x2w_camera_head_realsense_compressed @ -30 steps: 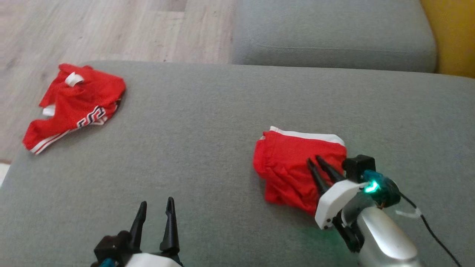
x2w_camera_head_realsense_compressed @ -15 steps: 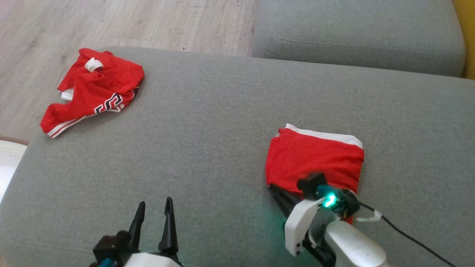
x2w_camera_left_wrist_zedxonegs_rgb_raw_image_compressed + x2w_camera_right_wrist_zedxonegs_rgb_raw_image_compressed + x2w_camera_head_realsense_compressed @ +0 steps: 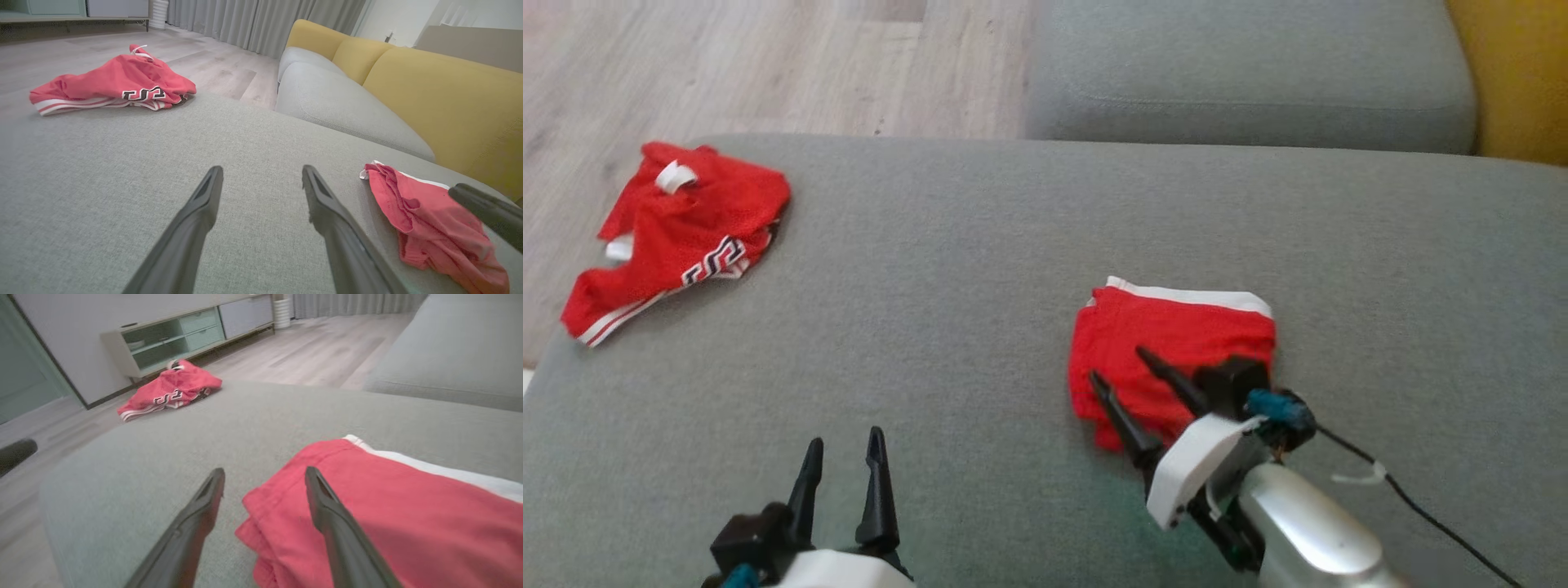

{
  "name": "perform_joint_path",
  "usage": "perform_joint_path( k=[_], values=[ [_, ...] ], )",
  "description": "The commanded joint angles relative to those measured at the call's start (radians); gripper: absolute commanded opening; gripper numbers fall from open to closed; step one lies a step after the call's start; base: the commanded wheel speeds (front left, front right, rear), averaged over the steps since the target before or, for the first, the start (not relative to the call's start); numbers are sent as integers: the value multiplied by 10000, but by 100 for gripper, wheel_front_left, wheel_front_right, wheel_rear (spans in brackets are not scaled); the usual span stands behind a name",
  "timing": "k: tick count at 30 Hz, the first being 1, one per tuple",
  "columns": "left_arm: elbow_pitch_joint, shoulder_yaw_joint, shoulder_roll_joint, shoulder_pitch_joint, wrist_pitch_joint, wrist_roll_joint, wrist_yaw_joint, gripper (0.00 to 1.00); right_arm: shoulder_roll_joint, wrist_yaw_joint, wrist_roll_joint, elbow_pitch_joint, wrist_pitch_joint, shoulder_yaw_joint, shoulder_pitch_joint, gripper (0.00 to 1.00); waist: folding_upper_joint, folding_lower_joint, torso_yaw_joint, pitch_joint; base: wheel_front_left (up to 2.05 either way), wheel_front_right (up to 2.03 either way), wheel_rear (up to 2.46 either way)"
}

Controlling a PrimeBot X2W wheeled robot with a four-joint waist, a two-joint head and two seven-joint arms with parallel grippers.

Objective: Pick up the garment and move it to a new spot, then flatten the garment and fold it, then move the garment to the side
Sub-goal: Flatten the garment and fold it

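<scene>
Both claws stand wide, empty: left claw (image 3: 845,438) over the sofa cushion (image 3: 980,286), right claw (image 3: 1117,365) straddling the near edge of the folded garment (image 3: 1176,327), right of cushion centre. Closing here may pinch one layer only, undoing the fold.

Hidden behind right gripper (image 3: 1116,363): near right corner of folded garment (image 3: 1176,331). Cut off by bottom edge: left gripper (image 3: 845,437) base. Too small to read: print on crumpled garment (image 3: 686,220).
</scene>
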Motion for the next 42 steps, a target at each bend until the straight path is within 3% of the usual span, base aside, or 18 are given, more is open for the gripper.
perform_joint_path(
  k=[1, 11, 19, 30, 42],
  values=[
    [-280, 466, 163, -408, -98, 154, 69, 100, 112, 39, 36, -577, -185, -208, -325, 100, 0, 0, -249, -150, 0, 0, 0],
    [-185, 586, 157, -426, -121, 324, -60, 100, 112, 39, -1028, -2022, -203, -2761, 851, 100, 0, 0, -952, -512, 0, 0, 0],
    [321, 513, -75, -384, -135, 690, -349, 100, 112, 39, -1818, -3690, -100, -4958, 2799, 100, 0, 0, -1203, -739, 0, 0, 0],
    [597, 699, -182, 73, -138, 1085, -450, 100, 112, 39, -2332, -4854, 235, -5567, 4162, 100, 0, 0, -1302, -774, 0, 0, 0],
    [729, 878, -257, 133, -139, 1211, -576, 100, 112, 39, -2402, -4954, 400, -5634, 4257, 100, 0, 0, -1146, -755, 0, 0, 0]
  ],
)
